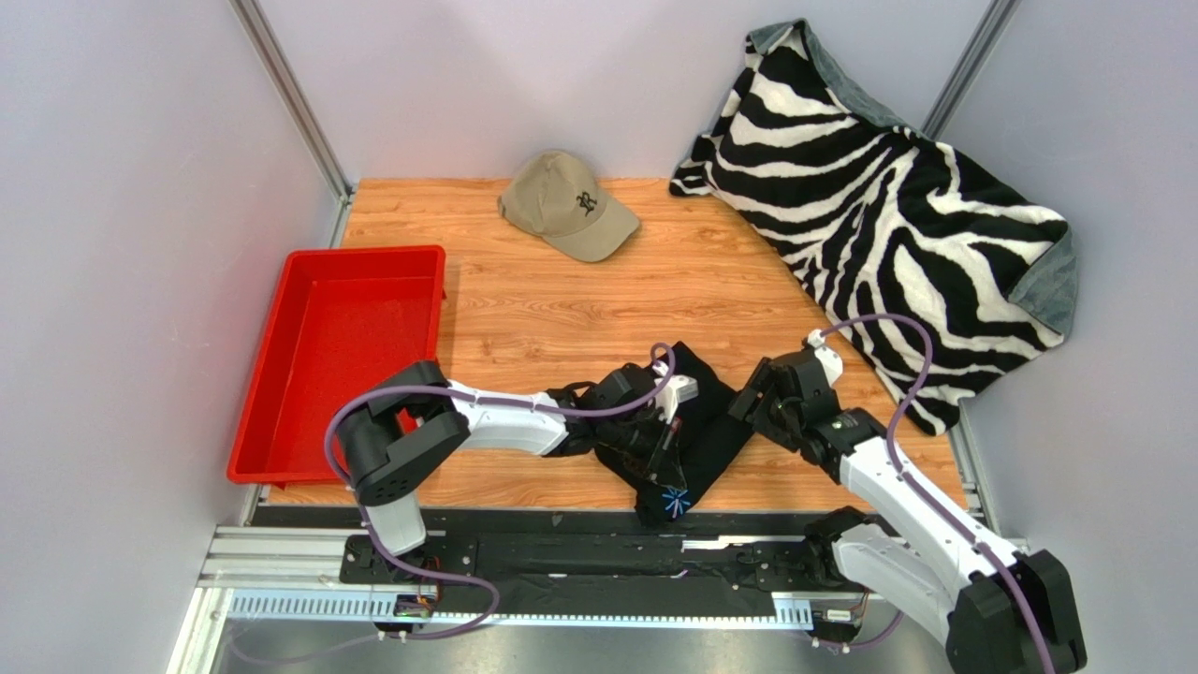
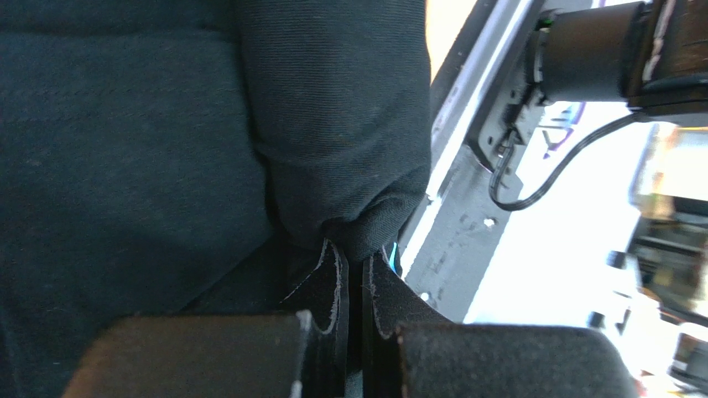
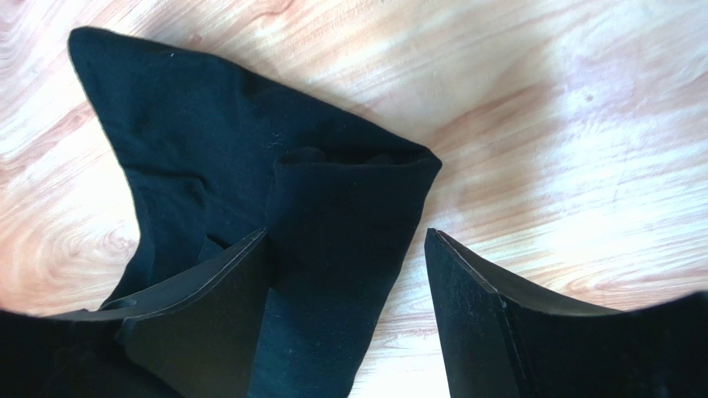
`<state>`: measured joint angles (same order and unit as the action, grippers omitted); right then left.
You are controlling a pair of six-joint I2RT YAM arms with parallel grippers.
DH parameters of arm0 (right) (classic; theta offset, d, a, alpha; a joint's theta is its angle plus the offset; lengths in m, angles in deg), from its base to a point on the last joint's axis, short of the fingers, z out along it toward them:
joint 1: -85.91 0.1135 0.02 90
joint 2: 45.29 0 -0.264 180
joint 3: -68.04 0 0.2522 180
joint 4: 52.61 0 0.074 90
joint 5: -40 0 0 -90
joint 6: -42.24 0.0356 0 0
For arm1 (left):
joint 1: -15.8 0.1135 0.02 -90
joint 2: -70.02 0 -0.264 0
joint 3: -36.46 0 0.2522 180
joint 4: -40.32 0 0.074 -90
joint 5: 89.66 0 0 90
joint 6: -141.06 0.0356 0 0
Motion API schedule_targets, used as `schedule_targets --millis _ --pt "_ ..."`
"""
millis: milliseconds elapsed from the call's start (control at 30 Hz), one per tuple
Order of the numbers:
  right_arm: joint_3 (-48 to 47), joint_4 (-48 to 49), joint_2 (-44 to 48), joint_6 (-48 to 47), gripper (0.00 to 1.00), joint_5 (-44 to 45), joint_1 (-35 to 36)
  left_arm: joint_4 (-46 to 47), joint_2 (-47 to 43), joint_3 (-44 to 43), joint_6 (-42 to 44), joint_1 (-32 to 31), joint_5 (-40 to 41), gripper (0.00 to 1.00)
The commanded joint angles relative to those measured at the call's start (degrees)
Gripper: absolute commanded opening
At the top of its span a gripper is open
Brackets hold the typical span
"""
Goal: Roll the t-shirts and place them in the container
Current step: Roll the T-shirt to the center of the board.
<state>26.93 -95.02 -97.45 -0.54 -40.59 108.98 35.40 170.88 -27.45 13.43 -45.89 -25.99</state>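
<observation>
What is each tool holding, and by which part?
The left tool pinches the black t-shirt at its rolled end. The right tool is open, holding nothing.

Robot lab cell, grey walls [image 1: 127, 211], wooden table [image 1: 563, 302]

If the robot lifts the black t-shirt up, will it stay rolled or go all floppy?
Probably floppy: the t-shirt is soft cloth, bunching where the left gripper pinches it. Its loose roll would likely sag or unroll if lifted. It looks thin, so probably light.
</observation>
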Motion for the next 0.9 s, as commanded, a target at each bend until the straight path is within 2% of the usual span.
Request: schedule_targets --millis 0,267,400,467,500,533,567,600,633,700,733,800,867 --pt "3.00 4.82 4.26 3.57 0.71 -1.32 0.92 2.85 2.41 0.85 -4.39 2.01 -7.68 0.00" --pt "6.70 7.81 2.24 6.04 0.71 0.25 4.09 4.95 4.96 0.76 -7.02 4.82 -11.64 0.00" --pt "4.51 7.03 -1.18 5.95 0.67 2.19 4.09 3.91 4.61 0.41 -6.14 5.70 -12.34 0.00" --pt "1.88 4.48 -5.39 5.25 0.59 3.51 4.09 2.42 4.35 -0.03 -4.92 5.88 -12.43 0.00" --pt "-1.27 1.60 -7.06 4.99 0.51 4.03 4.09 1.80 4.17 -0.21 -4.39 5.97 -12.35 0.00" --pt "-3.21 0.01 -10.82 4.20 0.25 4.99 4.09 1.36 3.74 -0.38 -3.95 5.97 -12.08 0.00" --pt "-4.89 -1.66 -12.68 3.76 0.12 5.53 4.09 0.14 3.47 -0.82 -2.99 5.88 -11.82 0.00" --pt "-8.38 -5.25 -14.27 3.41 0.03 6.23 4.09 -0.83 3.03 -1.17 -2.46 5.97 -11.21 0.03" --pt "-9.90 -6.85 -17.85 3.06 0.00 7.37 4.09 -1.80 1.81 -1.44 -1.93 5.97 -9.55 0.14" --pt "-14.45 -11.32 -21.12 1.65 0.00 8.43 4.09 -4.44 0.14 -2.23 -0.08 5.88 -7.87 0.25" --pt "-15.70 -12.74 -22.71 1.21 0.00 8.95 4.09 -6.97 -1.87 -2.41 0.53 5.88 -5.34 0.37" --pt "-18.60 -16.16 -27.10 -0.02 0.00 9.22 4.09 -9.01 -4.08 -3.37 3.16 5.88 -0.60 0.43" --pt "-21.77 -17.41 -30.61 -1.07 0.00 8.52 4.09 -14.98 -7.51 -4.69 5.71 5.53 4.15 0.48"
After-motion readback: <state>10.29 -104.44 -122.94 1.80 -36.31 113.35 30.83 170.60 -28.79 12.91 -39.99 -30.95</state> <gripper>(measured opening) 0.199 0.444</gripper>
